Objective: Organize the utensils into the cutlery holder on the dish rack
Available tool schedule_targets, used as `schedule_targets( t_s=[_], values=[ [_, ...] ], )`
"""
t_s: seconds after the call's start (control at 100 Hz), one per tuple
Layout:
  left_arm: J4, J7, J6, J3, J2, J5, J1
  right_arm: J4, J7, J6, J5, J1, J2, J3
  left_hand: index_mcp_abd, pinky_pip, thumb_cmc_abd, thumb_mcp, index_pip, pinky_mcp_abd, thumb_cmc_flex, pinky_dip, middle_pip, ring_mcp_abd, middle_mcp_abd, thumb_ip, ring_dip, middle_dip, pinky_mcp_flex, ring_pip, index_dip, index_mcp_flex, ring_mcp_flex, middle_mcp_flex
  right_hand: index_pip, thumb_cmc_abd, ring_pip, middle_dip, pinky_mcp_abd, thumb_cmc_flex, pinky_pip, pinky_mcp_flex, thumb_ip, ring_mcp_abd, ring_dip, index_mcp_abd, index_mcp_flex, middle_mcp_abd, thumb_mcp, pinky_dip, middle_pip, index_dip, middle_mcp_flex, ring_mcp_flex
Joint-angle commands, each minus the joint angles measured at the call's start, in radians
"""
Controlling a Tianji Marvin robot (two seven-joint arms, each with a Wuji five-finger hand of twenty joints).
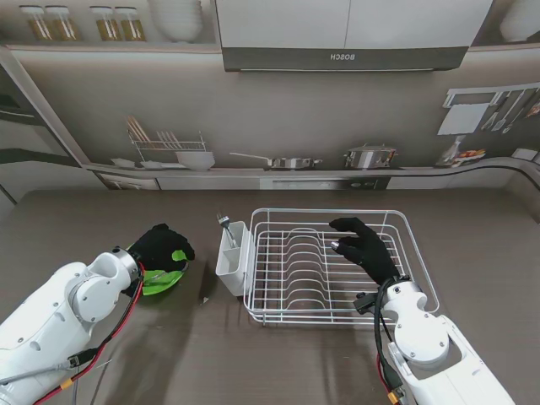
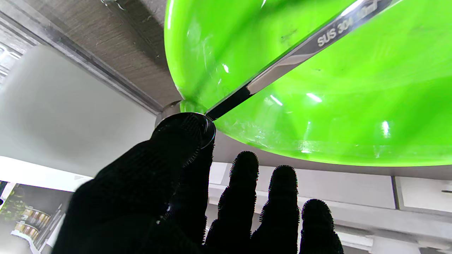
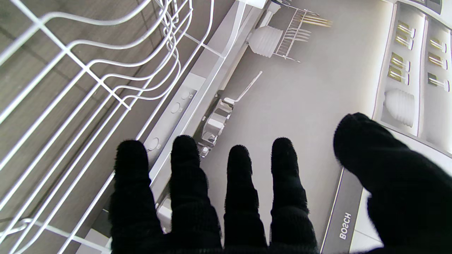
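Observation:
A green bowl [image 1: 165,281] sits on the table at my left, with my left hand [image 1: 160,246] over its far rim. In the left wrist view a steel utensil [image 2: 310,42] stamped SUS 304 lies slanted inside the green bowl [image 2: 317,116]. My thumb [image 2: 183,132] and the index finger behind it pinch the utensil's end at the rim, while the other fingers stay straight. The white cutlery holder [image 1: 232,257] hangs on the left side of the white wire dish rack [image 1: 278,291] and holds one utensil [image 1: 224,223]. My right hand [image 1: 363,245] hovers open over the rack.
The right wrist view shows the rack's wires [image 3: 88,84] beside my spread fingers [image 3: 240,183]. A printed kitchen backdrop [image 1: 295,101] stands behind the table. Red and black cables [image 1: 101,346] trail along my left arm.

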Motion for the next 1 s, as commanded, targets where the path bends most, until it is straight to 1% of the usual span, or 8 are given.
schedule_targets(
  t_s=[0.0,0.15,0.21,0.33,0.44,0.49,0.73,0.99],
  values=[
    [0.004,-0.014,0.001,0.001,-0.004,-0.002,-0.002,-0.004,0.013,0.0,0.002,-0.005,-0.005,-0.002,-0.02,-0.023,-0.035,-0.032,0.029,0.011,0.041,-0.007,0.011,-0.016,-0.011,-0.051,-0.004,0.005,-0.001,0.018,0.021,0.025,0.009,0.019,-0.011,0.022,0.005,-0.014,-0.01,-0.024,-0.023,0.003,0.023,-0.008,0.011,-0.002,-0.006,0.002,-0.012,0.024,-0.011,-0.024,-0.005,0.023],
    [0.01,-0.008,0.008,0.007,-0.006,-0.009,-0.002,-0.003,0.012,-0.001,0.002,-0.005,-0.005,-0.001,-0.028,-0.022,-0.029,-0.073,0.067,0.012,0.065,-0.008,0.015,-0.014,-0.012,-0.041,-0.003,0.01,0.001,0.022,0.024,0.032,0.013,0.026,-0.011,0.024,0.004,-0.014,-0.009,-0.024,-0.023,0.004,0.024,-0.007,0.011,-0.003,-0.004,0.002,-0.012,0.025,-0.011,-0.024,-0.004,0.022],
    [0.012,-0.004,0.011,0.009,-0.007,-0.012,-0.002,-0.003,0.012,0.0,0.003,-0.004,-0.005,-0.001,-0.036,-0.021,-0.021,-0.128,0.144,0.012,0.097,-0.007,0.017,-0.013,-0.014,-0.027,-0.002,0.013,0.003,0.025,0.002,0.028,0.016,0.031,-0.012,0.025,0.004,-0.014,-0.008,-0.025,-0.023,0.005,0.024,-0.007,0.011,-0.003,-0.004,0.002,-0.012,0.025,-0.012,-0.024,-0.004,0.023],
    [0.025,0.018,0.022,0.017,-0.014,-0.03,-0.003,-0.004,0.013,0.001,0.004,-0.005,-0.005,-0.001,-0.059,-0.018,0.002,-0.129,0.225,0.013,0.106,-0.006,0.024,-0.012,-0.017,-0.022,0.0,0.018,0.009,0.032,0.037,0.071,0.023,0.048,-0.012,0.028,0.004,-0.014,-0.008,-0.025,-0.024,0.004,0.024,-0.006,0.011,-0.002,-0.004,0.001,-0.012,0.025,-0.011,-0.024,-0.004,0.022],
    [0.038,0.041,0.03,0.025,-0.02,-0.044,-0.006,-0.005,0.014,0.002,0.006,-0.005,-0.005,-0.001,-0.085,-0.012,0.032,-0.138,0.361,0.014,0.123,-0.002,0.033,-0.011,-0.023,-0.016,0.005,0.027,0.021,0.043,0.065,0.108,0.034,0.065,-0.012,0.029,0.004,-0.013,-0.008,-0.026,-0.024,0.005,0.024,-0.006,0.011,-0.002,-0.004,0.004,-0.011,0.026,-0.011,-0.024,-0.003,0.023],
    [0.043,0.048,0.032,0.027,-0.022,-0.052,-0.008,-0.005,0.014,0.003,0.006,-0.006,-0.005,0.0,-0.086,-0.01,0.045,-0.138,0.377,0.013,0.126,-0.001,0.035,-0.012,-0.023,-0.015,0.005,0.028,0.024,0.045,0.069,0.113,0.036,0.068,-0.012,0.03,0.004,-0.013,-0.008,-0.026,-0.024,0.005,0.024,-0.007,0.011,-0.001,-0.005,0.004,-0.011,0.026,-0.011,-0.024,-0.003,0.023],
    [0.048,0.057,0.042,0.026,-0.028,-0.079,-0.005,-0.007,0.012,0.004,0.007,-0.007,-0.005,0.001,-0.079,-0.008,0.1,-0.16,0.431,0.008,0.139,0.003,0.04,-0.011,-0.021,-0.006,0.006,0.035,0.022,0.052,0.111,0.077,0.033,0.068,-0.012,0.03,0.005,-0.013,-0.008,-0.026,-0.025,0.006,0.025,-0.006,0.011,-0.001,-0.004,0.004,-0.011,0.027,-0.011,-0.024,-0.003,0.024],
    [0.035,0.04,0.047,0.012,-0.027,-0.092,0.006,-0.008,0.013,0.005,0.007,-0.007,-0.005,0.001,-0.076,-0.009,0.142,-0.185,0.476,0.003,0.158,0.007,0.036,-0.012,-0.022,0.003,0.005,0.037,0.014,0.051,0.156,0.025,0.027,0.056,-0.012,0.033,0.005,-0.013,-0.008,-0.026,-0.026,0.006,0.025,-0.006,0.011,-0.002,-0.006,0.004,-0.012,0.027,-0.011,-0.024,-0.004,0.024]
  ],
)
